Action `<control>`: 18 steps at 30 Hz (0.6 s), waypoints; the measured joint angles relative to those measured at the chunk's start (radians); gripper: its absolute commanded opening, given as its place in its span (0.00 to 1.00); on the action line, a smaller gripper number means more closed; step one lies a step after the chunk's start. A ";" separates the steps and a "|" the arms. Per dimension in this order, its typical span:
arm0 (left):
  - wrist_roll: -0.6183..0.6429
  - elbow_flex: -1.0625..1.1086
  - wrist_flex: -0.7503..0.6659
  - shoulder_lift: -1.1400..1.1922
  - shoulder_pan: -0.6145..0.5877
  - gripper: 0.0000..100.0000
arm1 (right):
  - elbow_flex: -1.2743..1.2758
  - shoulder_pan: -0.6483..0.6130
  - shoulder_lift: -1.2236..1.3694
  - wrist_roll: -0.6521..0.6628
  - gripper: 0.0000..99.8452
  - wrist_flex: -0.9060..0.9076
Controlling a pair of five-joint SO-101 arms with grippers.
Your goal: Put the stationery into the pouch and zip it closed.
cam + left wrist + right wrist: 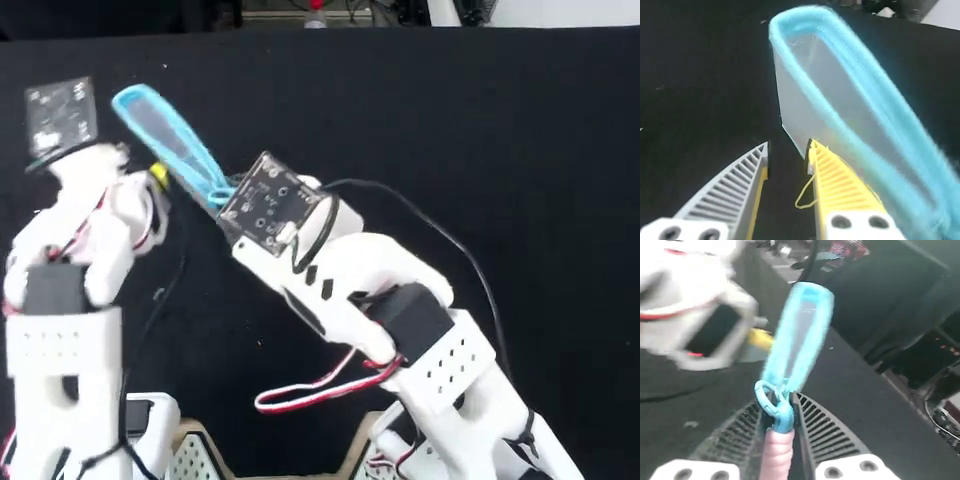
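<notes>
Currently I see the pouch (165, 135), translucent with a bright cyan zip edge, slanting across the upper left of the high frame. My right pincer (785, 412) is clenched on its cyan pull ring (769, 396). The left pincer (788, 147) is spread, its yellow finger (840, 190) touching the pouch's corner. Beneath lies the black surface (480, 150), with room clutter along the top edge.

High view fixed overhead, looking down over the black table (520, 140) from above the arm bases (60, 360), left wrist view close along the left gripper (788, 145), right wrist view close along the right gripper (781, 397), all three sharing the blue-edged pouch (165, 135), upper left in the high view.
</notes>
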 measured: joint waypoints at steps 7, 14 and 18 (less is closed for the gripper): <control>0.000 0.037 0.183 -0.264 -0.017 0.17 | 0.002 0.025 0.000 0.000 0.01 -0.051; -0.043 0.285 0.183 -0.500 0.239 0.22 | 0.002 0.025 0.000 0.000 0.01 -0.055; -0.043 0.437 0.060 -0.649 0.282 0.22 | 0.002 0.029 0.000 0.000 0.01 -0.055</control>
